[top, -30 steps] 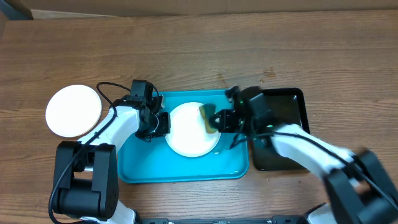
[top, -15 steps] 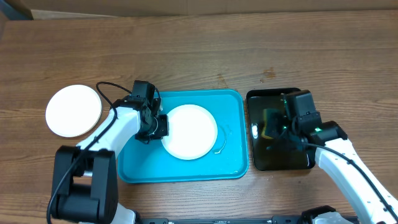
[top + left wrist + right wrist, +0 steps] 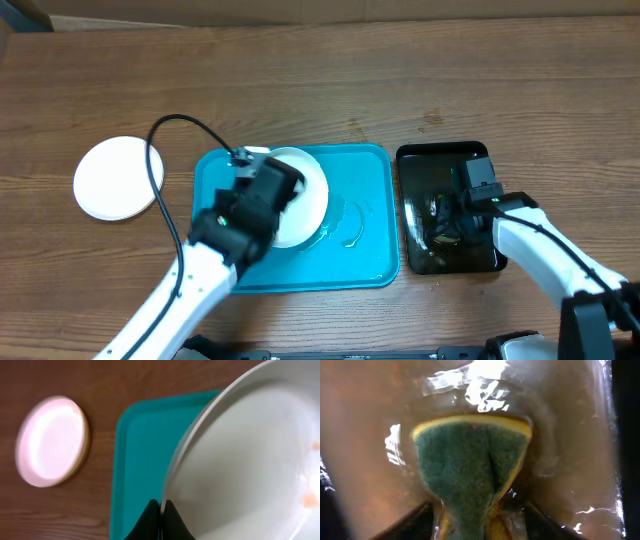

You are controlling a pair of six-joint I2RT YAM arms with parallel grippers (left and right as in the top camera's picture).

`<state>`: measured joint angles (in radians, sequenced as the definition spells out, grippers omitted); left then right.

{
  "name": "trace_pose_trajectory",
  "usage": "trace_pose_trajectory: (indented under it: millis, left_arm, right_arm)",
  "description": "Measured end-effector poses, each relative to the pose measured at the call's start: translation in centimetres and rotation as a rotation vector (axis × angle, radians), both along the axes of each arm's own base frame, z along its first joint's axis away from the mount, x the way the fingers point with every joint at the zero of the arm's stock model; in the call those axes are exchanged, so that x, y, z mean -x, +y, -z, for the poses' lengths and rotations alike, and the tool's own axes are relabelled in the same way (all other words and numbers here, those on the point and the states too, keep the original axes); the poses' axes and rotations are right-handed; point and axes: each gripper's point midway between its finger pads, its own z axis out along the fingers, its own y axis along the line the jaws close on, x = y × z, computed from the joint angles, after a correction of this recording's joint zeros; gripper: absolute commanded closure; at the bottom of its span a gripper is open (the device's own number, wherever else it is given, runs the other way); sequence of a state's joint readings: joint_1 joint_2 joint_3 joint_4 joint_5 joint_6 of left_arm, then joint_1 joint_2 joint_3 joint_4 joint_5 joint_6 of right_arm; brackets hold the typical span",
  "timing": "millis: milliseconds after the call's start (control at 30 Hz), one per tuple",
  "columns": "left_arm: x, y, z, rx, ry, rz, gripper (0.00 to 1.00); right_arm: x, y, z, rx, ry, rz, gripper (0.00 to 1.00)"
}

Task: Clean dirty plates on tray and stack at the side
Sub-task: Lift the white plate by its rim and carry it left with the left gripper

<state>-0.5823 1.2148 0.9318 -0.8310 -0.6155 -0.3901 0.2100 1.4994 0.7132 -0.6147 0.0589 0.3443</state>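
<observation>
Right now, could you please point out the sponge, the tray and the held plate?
sponge [image 3: 470, 465]: right wrist view, green face.
tray [image 3: 370, 265]: overhead view, bare floor.
held plate [image 3: 250, 460]: left wrist view, inner surface.

The table is seen to be of matt, grained brown wood, while the turquoise tray is of smooth plastic, made glossy by a clear wet film. The white plate is shown smooth with a soft sheen. The black tray is glossy and wet, and the sponge is rough and fibrous on its green face, edged with yellow foam.
</observation>
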Motion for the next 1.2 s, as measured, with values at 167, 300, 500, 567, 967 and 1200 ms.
trace_pose_trajectory:
  millis: [167, 300, 500, 567, 967, 1200]
  left_arm:
    - [0.8, -2.2, -3.1, -0.17, -0.163, 0.078, 0.96]
    - [1.4, -3.1, -5.9, -0.298, -0.308, 0.096, 0.96]
    - [1.6, -2.3, -8.7, -0.416, -0.436, 0.046, 0.96]
    - [1.6, -2.1, -9.1, -0.433, -0.454, 0.033, 0.96]
    - [1.7, -1.8, -9.8, -0.458, -0.484, 0.01, 0.96]
    - [1.7, -1.8, -9.8, -0.456, -0.482, 0.012, 0.96]
  right_arm:
    - [0.1, -0.2, 0.5, 0.017, 0.014, -0.006, 0.21]
    - [0.2, -0.3, 0.5, 0.02, 0.017, -0.005, 0.21]
    - [0.5, -0.5, 0.6, 0.031, 0.031, -0.004, 0.21]
    - [0.5, -0.5, 0.6, 0.034, 0.032, -0.009, 0.48]
    - [0.7, -0.1, 0.5, 0.009, 0.04, -0.01, 0.2]
    - [1.1, -0.2, 0.6, 0.014, 0.057, -0.031, 0.57]
